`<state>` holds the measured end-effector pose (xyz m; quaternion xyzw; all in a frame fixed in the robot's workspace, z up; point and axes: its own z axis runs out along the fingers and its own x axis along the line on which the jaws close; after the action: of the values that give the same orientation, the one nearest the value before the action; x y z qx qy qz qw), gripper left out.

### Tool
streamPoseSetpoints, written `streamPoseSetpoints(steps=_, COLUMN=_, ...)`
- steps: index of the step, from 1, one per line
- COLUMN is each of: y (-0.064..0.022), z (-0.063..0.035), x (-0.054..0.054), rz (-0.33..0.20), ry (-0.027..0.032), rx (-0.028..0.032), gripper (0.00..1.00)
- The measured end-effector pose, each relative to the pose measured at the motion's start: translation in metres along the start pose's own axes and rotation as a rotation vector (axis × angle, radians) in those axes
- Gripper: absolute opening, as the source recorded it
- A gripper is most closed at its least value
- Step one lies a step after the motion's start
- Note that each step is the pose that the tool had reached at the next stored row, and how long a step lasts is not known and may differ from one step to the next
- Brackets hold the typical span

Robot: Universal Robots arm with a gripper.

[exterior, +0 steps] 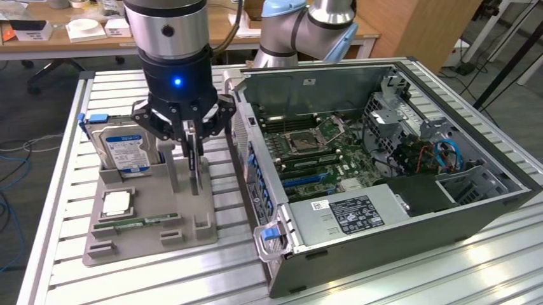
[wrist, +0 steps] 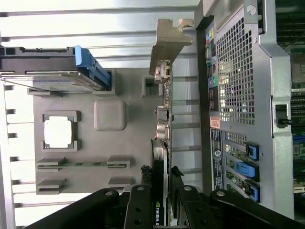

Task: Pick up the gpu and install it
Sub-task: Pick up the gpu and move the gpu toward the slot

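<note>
Slatted counter (exterior: 127, 279) up front, grey tray (exterior: 157, 203) toward its edge on the exterior view's left. Over it the claw (exterior: 188, 130) is pinching the gpu (exterior: 196, 166), upright, bottom edge down at the tray. Gripped, I'd say, not yet carried across. Farther back, open case (exterior: 407, 238) alongside, slots looking bare: install remains.

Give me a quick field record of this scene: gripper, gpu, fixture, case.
gripper: shut on the gpu, above the grey fixture
gpu: upright, on edge between the fingers; cannot tell if it is clear of the fixture
fixture: holds the hard drive, processor chip and memory stick
case: open, motherboard exposed, on the exterior view's right of the fixture
</note>
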<state>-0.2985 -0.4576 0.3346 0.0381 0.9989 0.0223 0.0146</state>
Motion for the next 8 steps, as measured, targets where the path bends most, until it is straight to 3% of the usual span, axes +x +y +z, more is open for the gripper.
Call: streamPoseSetpoints(steps=8, y=0.0003, z=-0.0061, x=-0.0002, rz=0.000, ry=0.0000, rx=0.0000, gripper=0.26)
